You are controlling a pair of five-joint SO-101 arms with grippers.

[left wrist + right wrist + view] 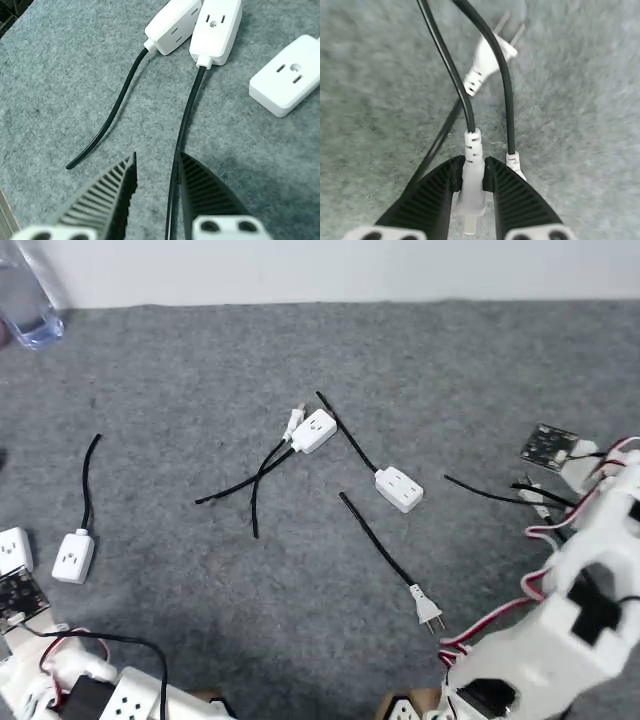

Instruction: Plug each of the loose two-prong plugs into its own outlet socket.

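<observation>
We see the right gripper [473, 162] clamped on a white two-prong plug [470, 195]. The left gripper [157, 162] has its jaws apart, straddling a black cord [187, 115] that runs to a white outlet socket [216, 25] on the grey felt table [200, 390].

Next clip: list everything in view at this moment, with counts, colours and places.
outlet sockets: at least five, white; two mid-table, three by the left edge.
two-prong plugs: at least four, white on black cords; one loose right of centre, one against a mid-table socket, others by the right arm.
bottle: one, clear, far left corner.
table: one, grey carpet-like surface.
circuit boards: two, dark, one by each arm.
left gripper: one, black, open, a socket cord lying beside it.
right gripper: one, black, shut on a plug.
</observation>
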